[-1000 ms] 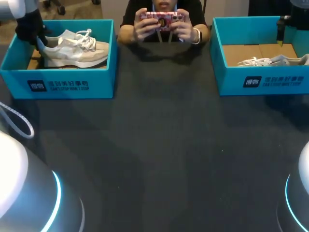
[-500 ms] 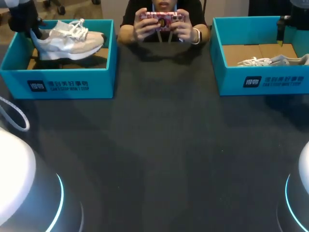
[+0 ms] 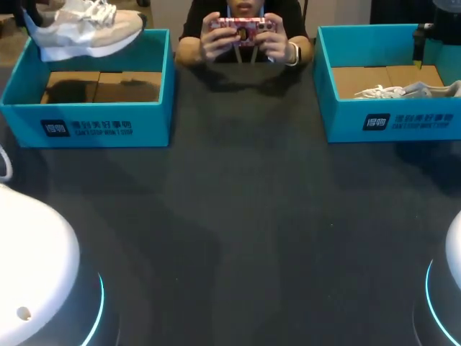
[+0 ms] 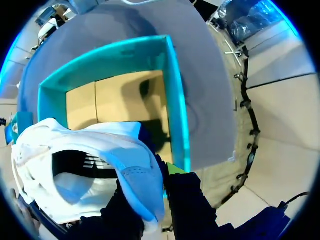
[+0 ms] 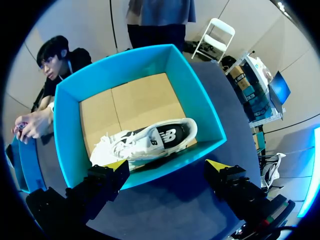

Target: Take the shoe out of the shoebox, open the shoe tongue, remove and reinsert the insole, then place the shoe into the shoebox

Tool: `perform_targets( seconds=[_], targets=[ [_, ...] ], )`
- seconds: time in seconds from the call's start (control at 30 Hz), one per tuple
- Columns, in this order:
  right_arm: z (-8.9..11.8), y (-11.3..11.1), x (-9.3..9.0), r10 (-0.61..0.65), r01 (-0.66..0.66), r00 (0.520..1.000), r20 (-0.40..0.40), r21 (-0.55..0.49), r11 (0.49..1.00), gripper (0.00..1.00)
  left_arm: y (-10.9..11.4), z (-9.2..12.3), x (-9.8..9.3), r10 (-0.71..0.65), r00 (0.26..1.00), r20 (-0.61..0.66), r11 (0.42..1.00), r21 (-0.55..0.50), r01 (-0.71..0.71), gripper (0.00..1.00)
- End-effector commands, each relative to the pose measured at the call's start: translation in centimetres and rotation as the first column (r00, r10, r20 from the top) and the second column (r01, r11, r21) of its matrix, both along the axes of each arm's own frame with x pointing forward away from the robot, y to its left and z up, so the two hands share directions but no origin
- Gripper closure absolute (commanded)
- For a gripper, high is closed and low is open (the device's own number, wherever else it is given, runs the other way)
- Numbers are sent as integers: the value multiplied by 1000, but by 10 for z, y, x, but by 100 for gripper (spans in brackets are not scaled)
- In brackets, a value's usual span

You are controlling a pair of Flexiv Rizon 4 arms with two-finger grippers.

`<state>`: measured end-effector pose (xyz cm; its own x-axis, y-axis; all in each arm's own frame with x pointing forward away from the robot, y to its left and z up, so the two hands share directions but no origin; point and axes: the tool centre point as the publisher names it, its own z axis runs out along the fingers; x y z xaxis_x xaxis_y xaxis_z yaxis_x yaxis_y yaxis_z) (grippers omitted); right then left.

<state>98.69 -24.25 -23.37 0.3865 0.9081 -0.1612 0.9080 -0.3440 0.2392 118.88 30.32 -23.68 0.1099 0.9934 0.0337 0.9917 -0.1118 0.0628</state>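
Teal shoebox (image 3: 94,115), tan cardboard floor — shoe (image 3: 86,29) white w/ beige panels, prob.; table (image 3: 245,231) dark grey.

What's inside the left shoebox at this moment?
Only its bare cardboard floor shows, with a shadow on it. The shoe is held above the shoebox, not in it. In the left wrist view the shoe covers one corner of the floor.

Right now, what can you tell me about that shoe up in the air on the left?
The shoe is a pale sneaker with a white and beige upper, white laces and a thick white sole. It hangs above the open blue shoebox, clear of it, toe toward the table's middle. The left end effector pinches its heel; nothing else touches it.
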Motion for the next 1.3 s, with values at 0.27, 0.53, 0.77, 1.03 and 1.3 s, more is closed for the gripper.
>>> perform_targets(
  seconds=[0.27, 0.53, 0.77, 1.03, 1.3],
  targets=[
    [0, 0, -1, -1, 1, 1000, 3, 0, 1000, 0, 3, 67, -17, 76, 988, 132, 997, 13, -78, 100],
    [0, 0, -1, -1, 1, 1000, 3, 0, 1000, 0, 3, 67, -17, 76, 988, 132, 997, 13, -78, 100],
    [0, 0, -1, -1, 1, 1000, 3, 0, 1000, 0, -11, 76, -31, 155, 978, 141, 985, 51, -164, 100],
    [0, 0, -1, -1, 1, 1000, 3, 0, 1000, 0, -35, 96, -47, 187, 973, 133, 980, 39, -194, 100],
    [0, 0, -1, -1, 1, 1000, 3, 0, 1000, 0, -66, 104, -59, 190, 976, 110, 977, 72, -199, 100]
  ],
)
